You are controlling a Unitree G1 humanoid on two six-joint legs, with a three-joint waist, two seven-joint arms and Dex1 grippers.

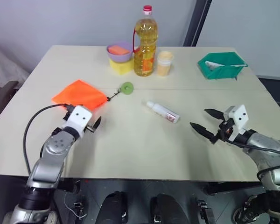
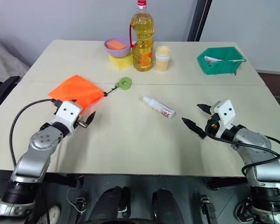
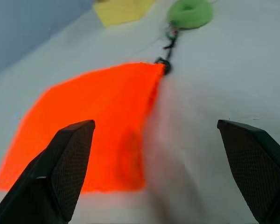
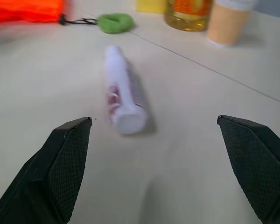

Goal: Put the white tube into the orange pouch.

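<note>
The slim white plastic tube with a red-pink label (image 1: 162, 111) lies flat mid-surface, well right of the flat orange fabric pouch (image 1: 79, 94). The left end effector (image 1: 94, 125) hovers beside the pouch, the right end effector (image 1: 206, 122) near the tube; both have fingers spread apart, empty.

At the far edge of the pale bench (image 1: 130, 154): tall yellow oil bottle (image 1: 144, 44) with red cap, pale orange cup (image 1: 164, 63) just beside it, purple bowl (image 1: 120, 51) holding an orange block (image 1: 115, 49), resting on a yellow sponge (image 1: 122, 66). Well apart to the right, green bin (image 1: 221, 65).
</note>
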